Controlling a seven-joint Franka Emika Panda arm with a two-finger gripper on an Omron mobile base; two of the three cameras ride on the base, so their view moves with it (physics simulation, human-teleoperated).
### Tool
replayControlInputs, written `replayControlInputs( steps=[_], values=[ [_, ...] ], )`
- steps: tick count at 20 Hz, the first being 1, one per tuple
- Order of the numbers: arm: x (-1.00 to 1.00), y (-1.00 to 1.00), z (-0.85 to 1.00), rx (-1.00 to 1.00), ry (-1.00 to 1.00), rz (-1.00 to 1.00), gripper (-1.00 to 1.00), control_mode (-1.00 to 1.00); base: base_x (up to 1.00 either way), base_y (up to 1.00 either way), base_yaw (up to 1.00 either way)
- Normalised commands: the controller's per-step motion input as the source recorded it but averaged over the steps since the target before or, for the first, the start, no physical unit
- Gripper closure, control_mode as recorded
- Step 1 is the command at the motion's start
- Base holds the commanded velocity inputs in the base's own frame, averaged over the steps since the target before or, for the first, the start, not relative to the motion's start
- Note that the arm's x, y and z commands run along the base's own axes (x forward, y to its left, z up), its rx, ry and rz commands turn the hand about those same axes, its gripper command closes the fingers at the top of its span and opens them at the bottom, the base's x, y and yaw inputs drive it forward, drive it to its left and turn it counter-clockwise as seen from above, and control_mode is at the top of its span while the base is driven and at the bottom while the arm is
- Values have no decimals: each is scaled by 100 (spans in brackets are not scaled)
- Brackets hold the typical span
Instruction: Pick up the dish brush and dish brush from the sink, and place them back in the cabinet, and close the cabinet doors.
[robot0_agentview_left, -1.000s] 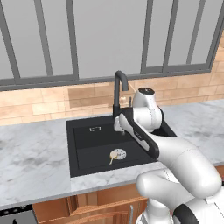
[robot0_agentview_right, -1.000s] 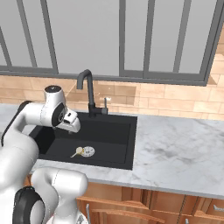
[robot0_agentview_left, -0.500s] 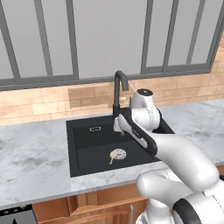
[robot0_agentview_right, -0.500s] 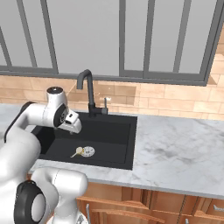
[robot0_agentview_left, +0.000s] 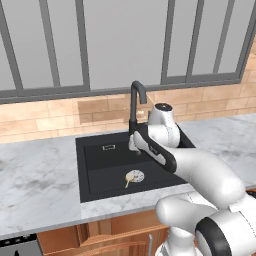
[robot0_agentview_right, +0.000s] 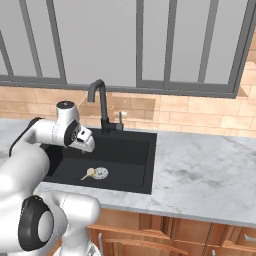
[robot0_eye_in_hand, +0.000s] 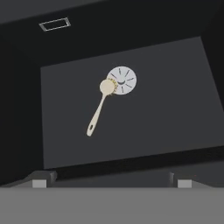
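seeing no readable writing anywhere; my gripper (robot0_eye_in_hand: 109, 183) hangs with jaws spread wide and empty above the matte black sink (robot0_eye_in_hand: 183, 127), where a tan, slim-handled dish brush (robot0_eye_in_hand: 99, 108) lies beside the round drain (robot0_eye_in_hand: 122, 80).

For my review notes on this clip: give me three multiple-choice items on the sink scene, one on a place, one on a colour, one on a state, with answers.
1. Where does the dish brush lie?
A. On the floor of the sink
B. On the marble counter
C. Between the claw's fingers

2. What colour is the faucet?
A. Silver
B. Black
C. White

3. How does the claw stand?
A. Shut on the brush
B. Shut on nothing
C. Open, above the basin

Answers:
1. A, the hand view shows the brush flat on the dark basin floor, its head at the round drain.
2. B, it rises dark behind the basin.
3. C, the fingertips stand far apart with nothing between them.
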Motion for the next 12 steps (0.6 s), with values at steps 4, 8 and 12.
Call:
replayControlInputs(
  steps=[4,8,12],
  values=[
    [11,0,-13,0,0,0,-100,-100,0,0,0],
    [15,1,-15,0,0,0,-100,-100,0,0,0],
    [16,8,-12,0,0,0,-100,-100,0,0,0]
  ],
)
